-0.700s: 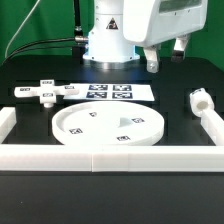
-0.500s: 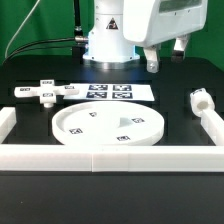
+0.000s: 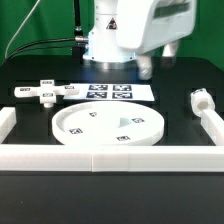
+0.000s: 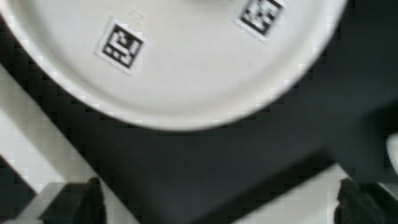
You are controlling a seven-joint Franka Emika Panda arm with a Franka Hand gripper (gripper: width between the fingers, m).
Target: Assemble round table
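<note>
The wrist view shows the disc (image 4: 178,70) blurred and cut off by the picture's edges, while the tags (image 3: 27,91) on the cross-shaped foot (image 3: 45,91) near the far edge of the table (image 3: 40,70) are too small to read.

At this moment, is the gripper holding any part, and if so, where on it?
Nothing is held. The gripper is open, with nothing between its fingers. The round disc lies flat below, apart from it.

The arm (image 3: 108,40) is showing smooth white rounded shells, shading bluish behind the marker board (image 3: 110,92). Black cables (image 3: 40,45) are trailing behind that board too. The gripper (image 4: 217,205) is wearing dark pads on its fingertips (image 3: 147,68).
</note>
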